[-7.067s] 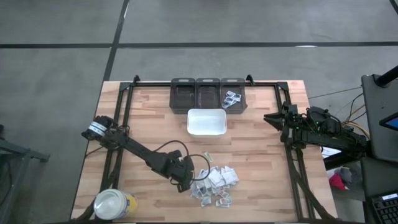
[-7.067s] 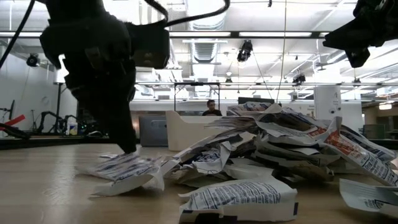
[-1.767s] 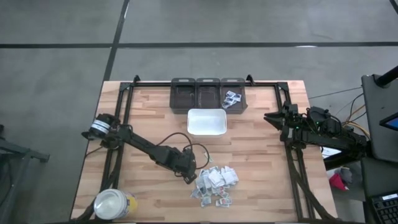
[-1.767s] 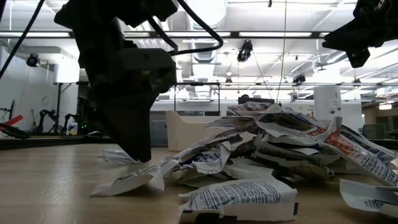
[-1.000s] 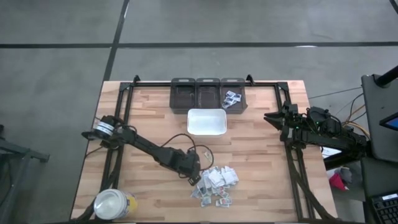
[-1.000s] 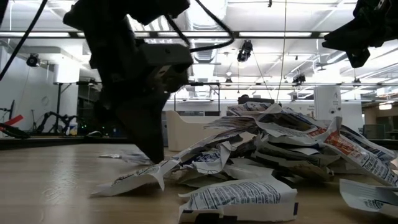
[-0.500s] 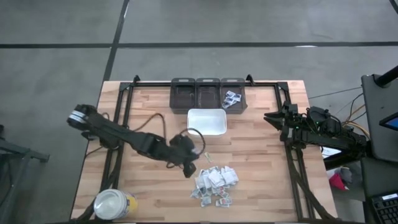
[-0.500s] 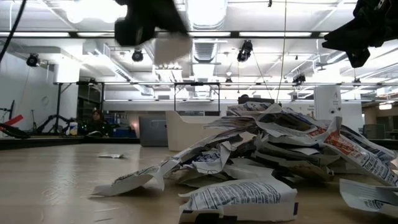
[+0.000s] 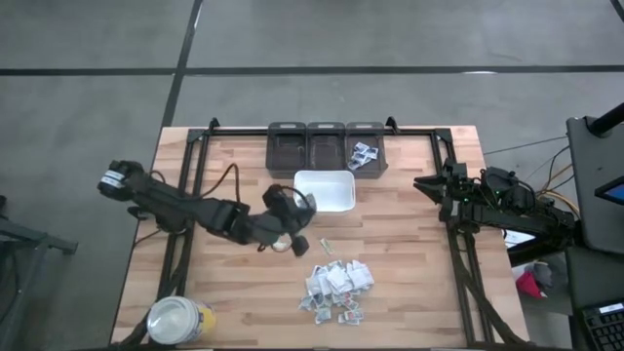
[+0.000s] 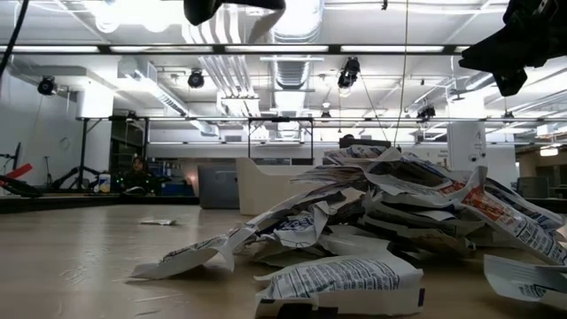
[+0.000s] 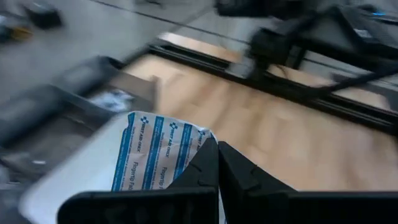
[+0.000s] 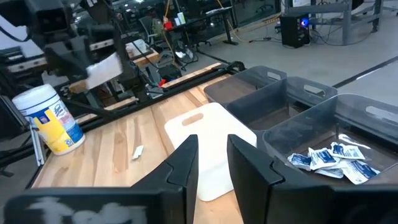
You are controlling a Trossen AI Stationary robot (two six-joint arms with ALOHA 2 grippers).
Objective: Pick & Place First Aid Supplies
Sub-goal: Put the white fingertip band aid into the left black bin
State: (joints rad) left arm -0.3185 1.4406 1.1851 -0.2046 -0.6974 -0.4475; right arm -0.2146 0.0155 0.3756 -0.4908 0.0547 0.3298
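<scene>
High view: left gripper (image 9: 286, 216) lifted off the packet pile (image 9: 336, 288), now just beside the white tray (image 9: 324, 191); right gripper (image 9: 429, 185) parked well apart. Low view: packet gone from the pile's left edge. Left wrist view: jaws clamped on one blue-printed packet (image 11: 155, 158), transfer likely under way; right wrist view: fingers (image 12: 186, 158) parted, empty.

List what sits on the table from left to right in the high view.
Yellow jar → left claw shut on a packet → pile of packets → right claw, waiting at the table's right edge.
</scene>
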